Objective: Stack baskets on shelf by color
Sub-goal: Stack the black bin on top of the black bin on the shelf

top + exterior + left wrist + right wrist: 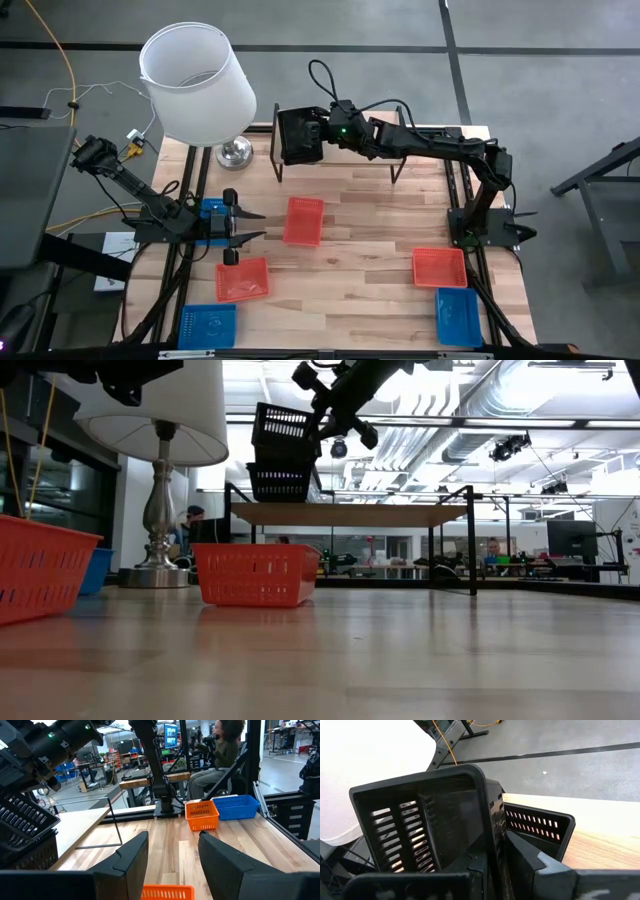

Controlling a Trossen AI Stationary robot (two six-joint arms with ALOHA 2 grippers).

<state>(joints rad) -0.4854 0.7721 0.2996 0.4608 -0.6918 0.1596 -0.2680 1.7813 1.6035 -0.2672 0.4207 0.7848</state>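
- High view: right gripper (317,123) jaws pinching a black basket (297,135) above another black basket (279,482) on the shelf (350,514).
- Left gripper (243,227) jaws spread, empty, idle.
- Red baskets (304,220) and blue baskets (458,316) all left on bench (360,260).

Around the shelf (400,140), its left end was crowded: two black baskets (279,482) sat there with the right gripper (312,135) over them, and a lamp (197,82) stood just beside it. In front of the shelf a red basket (304,220) lay on open tabletop (370,250); the shelf's right half lay bare.
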